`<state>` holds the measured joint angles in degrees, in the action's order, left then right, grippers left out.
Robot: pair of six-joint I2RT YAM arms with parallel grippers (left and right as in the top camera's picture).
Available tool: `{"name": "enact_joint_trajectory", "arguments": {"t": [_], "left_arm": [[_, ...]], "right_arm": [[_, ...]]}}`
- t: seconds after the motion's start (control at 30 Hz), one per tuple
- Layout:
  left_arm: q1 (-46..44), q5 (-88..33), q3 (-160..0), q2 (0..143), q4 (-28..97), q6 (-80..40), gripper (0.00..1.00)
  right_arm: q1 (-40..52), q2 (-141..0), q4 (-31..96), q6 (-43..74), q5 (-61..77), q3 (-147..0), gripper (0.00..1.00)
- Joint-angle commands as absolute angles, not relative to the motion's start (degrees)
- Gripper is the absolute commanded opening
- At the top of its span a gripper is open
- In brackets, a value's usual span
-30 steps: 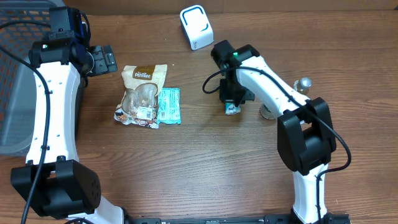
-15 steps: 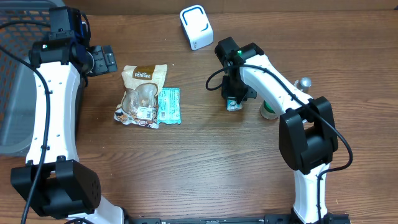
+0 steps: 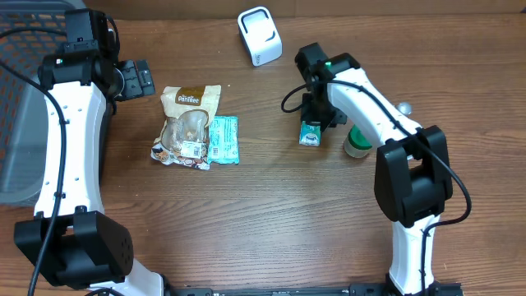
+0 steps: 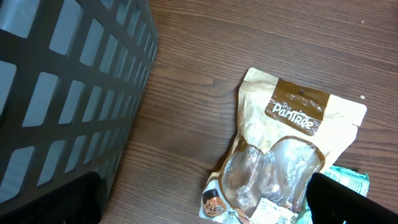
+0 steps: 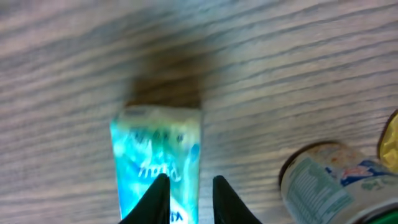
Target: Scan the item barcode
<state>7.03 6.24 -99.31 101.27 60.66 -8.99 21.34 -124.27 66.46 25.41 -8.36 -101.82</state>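
- We see the small teal carton [image 3: 310,134] on the table right of centre, apparently standing upright.
- Our right gripper [image 5: 189,198] hangs directly over it, fingers slightly apart and clamping nothing.
- The white scanner [image 3: 260,36] lies farther off and to the left, and the right arm is nearer to it.
- Our left gripper [image 3: 136,80], far left, gapes wide.

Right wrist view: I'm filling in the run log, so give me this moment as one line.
right gripper above teal carton, grip unclear | carton beside small can | left gripper open over snack pouch
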Motion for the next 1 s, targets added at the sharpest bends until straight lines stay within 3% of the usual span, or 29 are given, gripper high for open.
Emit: {"name": "enact_joint_trajectory", "arguments": {"t": [0.0,0.2,0.47,0.97], "left_arm": [[7.49,7.01,-100.18,101.16,60.64,-8.78,1.00],[7.49,7.01,-100.18,101.16,60.64,-8.78,1.00],[7.49,7.01,-100.18,101.16,60.64,-8.78,1.00],[7.49,7.01,-100.18,101.16,60.64,-8.78,1.00]], "right_arm": [[21.15,-124.25,64.64,25.23,-5.02,-101.56,0.20],[22.02,-124.33,60.29,25.28,4.10,-101.47,0.20],[25.43,-124.36,52.93,25.50,4.60,-95.15,0.15],[24.12,-124.36,53.08,25.50,-6.44,-92.16,0.12]]}}
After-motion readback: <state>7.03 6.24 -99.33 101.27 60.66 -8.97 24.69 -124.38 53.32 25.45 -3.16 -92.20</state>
